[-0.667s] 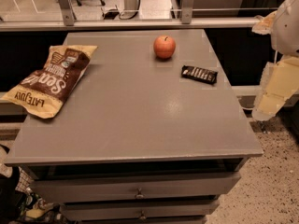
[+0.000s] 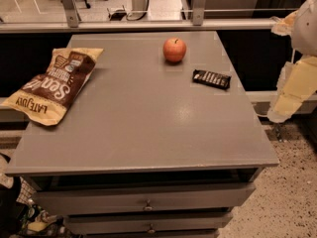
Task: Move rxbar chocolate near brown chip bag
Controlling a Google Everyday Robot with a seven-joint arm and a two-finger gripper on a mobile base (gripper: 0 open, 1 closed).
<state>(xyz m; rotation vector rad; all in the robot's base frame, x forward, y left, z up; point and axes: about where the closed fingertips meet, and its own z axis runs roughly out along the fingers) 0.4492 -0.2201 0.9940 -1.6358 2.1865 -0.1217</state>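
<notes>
The rxbar chocolate (image 2: 211, 78), a small black-wrapped bar, lies flat on the right side of the grey table (image 2: 148, 128), just right of and in front of a red-orange apple (image 2: 175, 50). The brown chip bag (image 2: 55, 85), with tan-yellow ends, lies at the table's left edge, far from the bar. My gripper (image 2: 285, 103) hangs with the pale arm beyond the table's right edge. It is well above the bar, off to its right, and touches nothing.
Drawers (image 2: 146, 205) run below the tabletop front. A metal rail (image 2: 148, 24) and posts stand behind the table. Speckled floor (image 2: 292, 197) lies to the right. Clutter sits low at the left corner (image 2: 20, 217).
</notes>
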